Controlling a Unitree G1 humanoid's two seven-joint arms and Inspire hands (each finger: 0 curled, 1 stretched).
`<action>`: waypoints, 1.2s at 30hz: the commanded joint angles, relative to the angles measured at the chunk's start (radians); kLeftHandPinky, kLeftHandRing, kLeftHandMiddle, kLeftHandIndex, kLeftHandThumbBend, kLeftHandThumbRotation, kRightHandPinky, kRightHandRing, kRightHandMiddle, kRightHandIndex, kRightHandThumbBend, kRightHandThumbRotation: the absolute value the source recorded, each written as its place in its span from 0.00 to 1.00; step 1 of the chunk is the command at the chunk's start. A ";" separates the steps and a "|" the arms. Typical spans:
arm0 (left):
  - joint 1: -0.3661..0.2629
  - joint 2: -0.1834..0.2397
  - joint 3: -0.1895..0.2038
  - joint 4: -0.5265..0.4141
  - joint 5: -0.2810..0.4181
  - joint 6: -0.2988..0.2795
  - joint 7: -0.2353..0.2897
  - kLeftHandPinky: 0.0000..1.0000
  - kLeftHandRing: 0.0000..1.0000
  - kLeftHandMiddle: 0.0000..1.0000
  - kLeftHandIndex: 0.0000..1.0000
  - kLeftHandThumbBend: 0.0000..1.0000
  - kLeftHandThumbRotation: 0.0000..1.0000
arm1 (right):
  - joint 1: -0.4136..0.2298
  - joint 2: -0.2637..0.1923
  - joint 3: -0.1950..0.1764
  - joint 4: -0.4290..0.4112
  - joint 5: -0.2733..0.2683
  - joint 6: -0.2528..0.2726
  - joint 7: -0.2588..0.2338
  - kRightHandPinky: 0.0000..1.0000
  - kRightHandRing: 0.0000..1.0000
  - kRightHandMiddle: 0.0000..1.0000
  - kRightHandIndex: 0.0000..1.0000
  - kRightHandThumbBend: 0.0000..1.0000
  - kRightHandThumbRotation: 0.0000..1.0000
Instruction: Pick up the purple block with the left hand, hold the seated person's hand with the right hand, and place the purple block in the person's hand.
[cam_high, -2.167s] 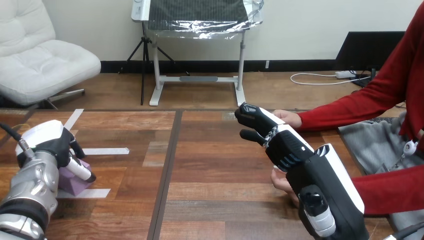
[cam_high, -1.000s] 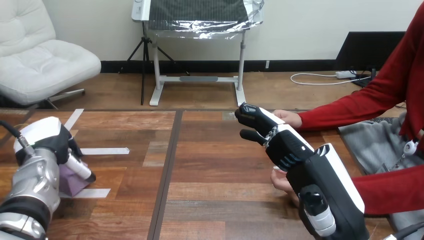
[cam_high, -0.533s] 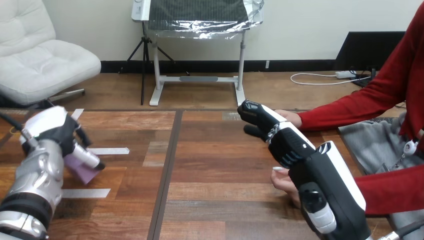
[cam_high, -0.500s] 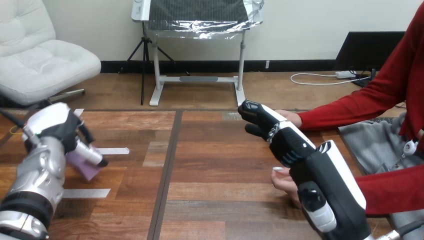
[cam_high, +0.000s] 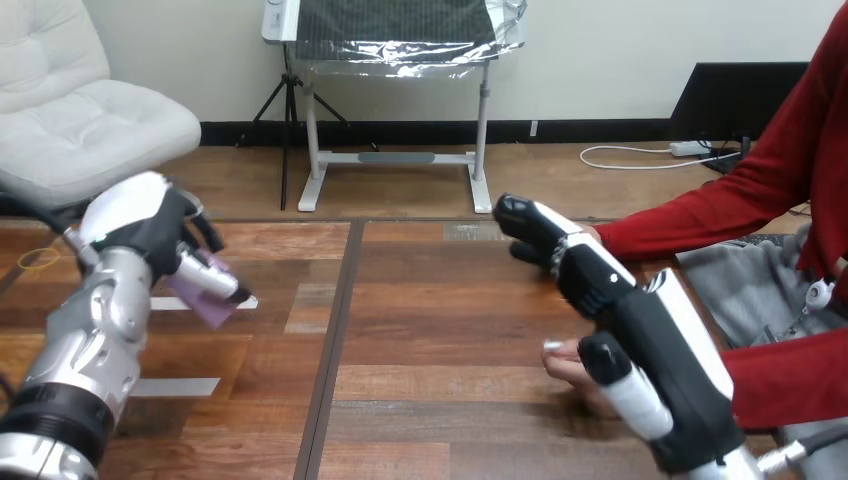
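Tape strips (cam_high: 178, 386) on wooden table (cam_high: 430, 330)

The table (cam_high: 440, 330) is varnished wood planks, grain visible, with a soft sheen. At eight o'clock, matt white tape strips (cam_high: 175, 386) lie on it. The left hand (cam_high: 150, 225), at nine o'clock, has glossy white plastic shells over black; its forearm (cam_high: 95, 330) is satiny silver metal. The purple block (cam_high: 200, 290) in it looks smooth and matt. The right hand (cam_high: 620, 300), at four o'clock, shows the same glossy hard plastic.

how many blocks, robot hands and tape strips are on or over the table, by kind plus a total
purple block: 1
robot hands: 2 (left hand, right hand)
white tape strips: 2 (far strip, near strip)
total: 5
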 joint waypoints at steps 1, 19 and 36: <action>0.007 0.037 0.038 -0.165 -0.009 0.002 -0.015 0.34 0.41 0.46 0.44 0.85 0.00 | -0.140 -0.029 -0.068 0.061 -0.021 -0.032 -0.033 0.87 0.91 0.90 0.88 0.82 1.00; 0.096 0.035 0.087 -0.472 -0.004 0.046 -0.078 0.33 0.38 0.45 0.43 0.83 0.00 | -0.360 -0.184 -0.175 0.306 -0.165 -0.055 -0.102 0.79 0.87 0.89 0.87 0.91 0.96; 0.160 0.023 0.133 -0.668 -0.022 0.076 -0.133 0.34 0.39 0.45 0.43 0.83 0.00 | -0.510 -0.347 -0.184 0.466 -0.260 -0.018 -0.119 0.78 0.89 0.92 0.90 0.96 0.87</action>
